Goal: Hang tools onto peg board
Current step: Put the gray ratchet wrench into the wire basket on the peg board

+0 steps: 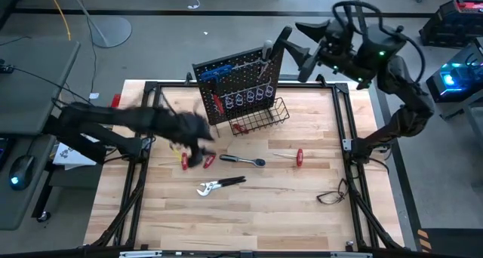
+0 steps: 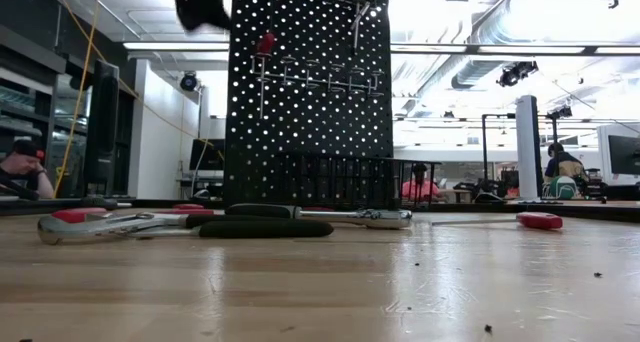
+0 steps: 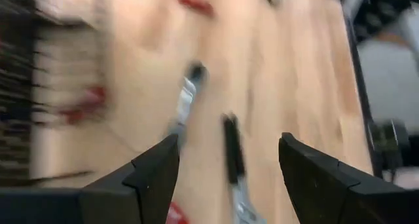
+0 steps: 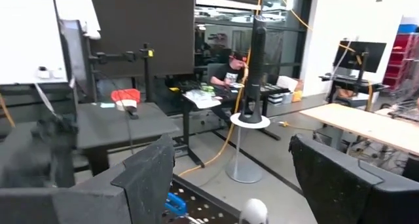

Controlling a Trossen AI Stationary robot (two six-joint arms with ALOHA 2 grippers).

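The black peg board (image 1: 238, 83) stands upright at the table's far middle, with hung tools and a wire basket (image 1: 263, 115) at its foot. Loose tools lie on the table in front of it: red-handled ones (image 1: 186, 161), a black-handled ratchet (image 1: 241, 160), a red T-handled key (image 1: 294, 157) and silver pliers (image 1: 219, 185). My left gripper (image 1: 202, 136) hangs open, slanting down over the red-handled tools; its wrist view shows a black-handled tool (image 3: 232, 155) and a silver one (image 3: 186, 101) below its fingers (image 3: 157, 175). My right gripper (image 1: 290, 50) is open, high above the board's right end.
A black tubular frame (image 1: 349, 145) borders the wooden table. A pair of black-framed glasses (image 1: 332, 194) lies near the right edge. In the low view the tools (image 2: 265, 227) lie in a row before the board (image 2: 310, 92). People sit at desks in the room beyond.
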